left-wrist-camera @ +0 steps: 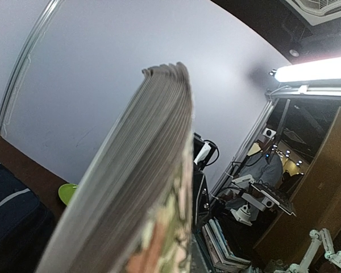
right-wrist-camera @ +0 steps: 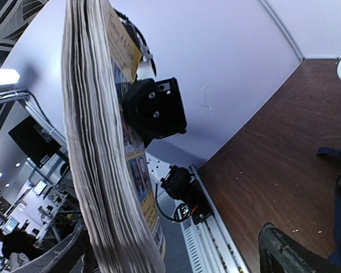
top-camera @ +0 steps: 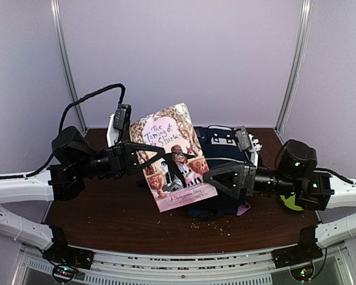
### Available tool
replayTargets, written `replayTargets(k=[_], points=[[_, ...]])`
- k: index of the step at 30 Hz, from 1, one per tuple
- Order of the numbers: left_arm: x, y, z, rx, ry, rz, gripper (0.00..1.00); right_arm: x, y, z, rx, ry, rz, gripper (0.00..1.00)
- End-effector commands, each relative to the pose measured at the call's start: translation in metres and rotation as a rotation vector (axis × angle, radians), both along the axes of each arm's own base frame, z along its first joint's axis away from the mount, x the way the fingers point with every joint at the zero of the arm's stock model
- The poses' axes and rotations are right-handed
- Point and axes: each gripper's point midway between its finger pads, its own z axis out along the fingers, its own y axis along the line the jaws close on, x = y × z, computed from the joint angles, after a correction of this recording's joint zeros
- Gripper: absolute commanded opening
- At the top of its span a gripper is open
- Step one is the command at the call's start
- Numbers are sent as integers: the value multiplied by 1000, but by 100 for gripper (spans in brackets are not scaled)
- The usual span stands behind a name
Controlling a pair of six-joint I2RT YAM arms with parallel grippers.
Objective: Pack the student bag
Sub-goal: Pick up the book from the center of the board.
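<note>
I've got the left gripper clamped on the Taming of the Shrew paperback, upright high in the air, well clear of the student bag, and the right gripper stands wide open.

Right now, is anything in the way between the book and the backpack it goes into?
Nothing visible. The left gripper holds the book upright, high in the air, well clear of the backpack. The book itself hides the backpack's opening, so I cannot tell whether it is open.
</note>
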Motion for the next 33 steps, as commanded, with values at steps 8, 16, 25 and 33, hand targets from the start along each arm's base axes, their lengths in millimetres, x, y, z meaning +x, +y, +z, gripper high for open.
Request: replayTargets(k=[8, 16, 25, 33], points=[[-4, 1, 38, -59, -108, 4, 0, -36, 12, 35, 172, 49, 250, 94], [17, -1, 29, 1, -83, 116, 0, -40, 7, 34, 177, 64, 263, 47], [30, 12, 27, 2, -64, 220, 0, -21, 0, 6, 67, 87, 122, 6], [35, 10, 28, -28, -26, 225, 0, -10, 5, 0, 48, 107, 64, 19]])
